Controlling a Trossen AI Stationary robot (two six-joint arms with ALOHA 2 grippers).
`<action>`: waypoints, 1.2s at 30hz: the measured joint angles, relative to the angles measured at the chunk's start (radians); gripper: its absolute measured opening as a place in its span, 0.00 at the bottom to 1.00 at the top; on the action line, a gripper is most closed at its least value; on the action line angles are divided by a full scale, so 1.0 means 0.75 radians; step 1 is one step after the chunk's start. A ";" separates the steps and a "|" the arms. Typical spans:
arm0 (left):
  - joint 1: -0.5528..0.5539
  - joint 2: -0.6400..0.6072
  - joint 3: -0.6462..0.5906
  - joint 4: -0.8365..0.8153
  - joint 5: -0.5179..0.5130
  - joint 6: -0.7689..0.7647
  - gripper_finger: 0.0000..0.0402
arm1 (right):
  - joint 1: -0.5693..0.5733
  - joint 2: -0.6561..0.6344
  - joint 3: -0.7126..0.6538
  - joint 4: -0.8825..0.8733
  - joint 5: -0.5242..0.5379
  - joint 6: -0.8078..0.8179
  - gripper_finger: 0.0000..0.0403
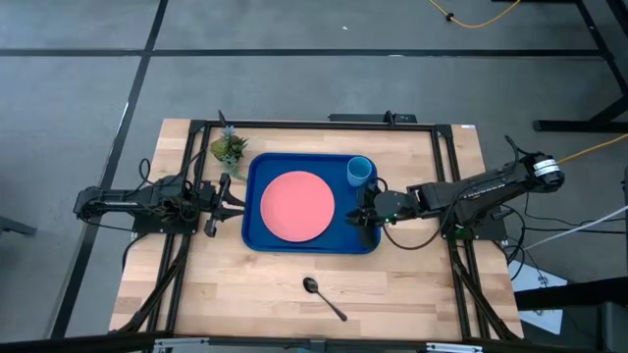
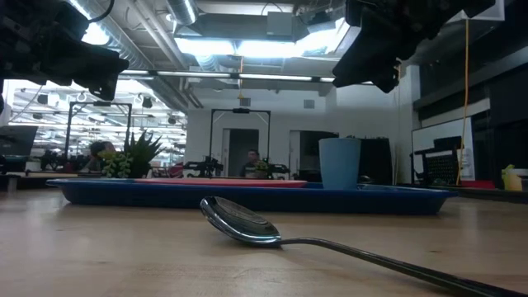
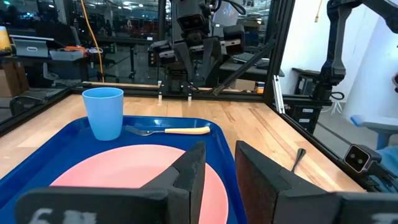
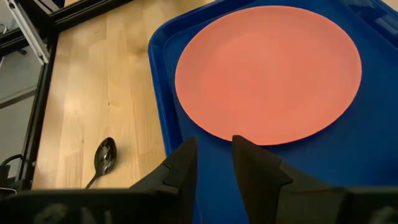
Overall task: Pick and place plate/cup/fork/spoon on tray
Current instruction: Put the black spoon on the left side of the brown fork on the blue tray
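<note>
On the deep-blue rectangular tray already sit the salmon-pink round plate, light-blue cup and tan-handled fork; only the dark shiny spoon remains on the wooden counter. Both sets of fingers hover narrowly parted, empty.

Open-plan robotics lab, from what I can see.

My 2 arms work at a wooden table boxed in by a black metal frame, on grey floor with yellow cable trailing across it. Behind: strip lights, exposed ducting, more frames, monitors, and people seated at benches.
</note>
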 joint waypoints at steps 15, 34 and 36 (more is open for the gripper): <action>0.000 -0.001 0.000 -0.001 0.000 0.000 0.20 | 0.042 0.047 -0.003 0.051 0.209 0.514 0.26; 0.000 -0.001 0.000 -0.003 -0.006 0.000 0.20 | 0.453 0.583 0.826 -0.885 0.543 1.341 0.26; -0.001 -0.001 0.000 -0.002 -0.008 0.000 0.20 | 0.453 0.671 0.882 -0.933 0.419 1.440 0.26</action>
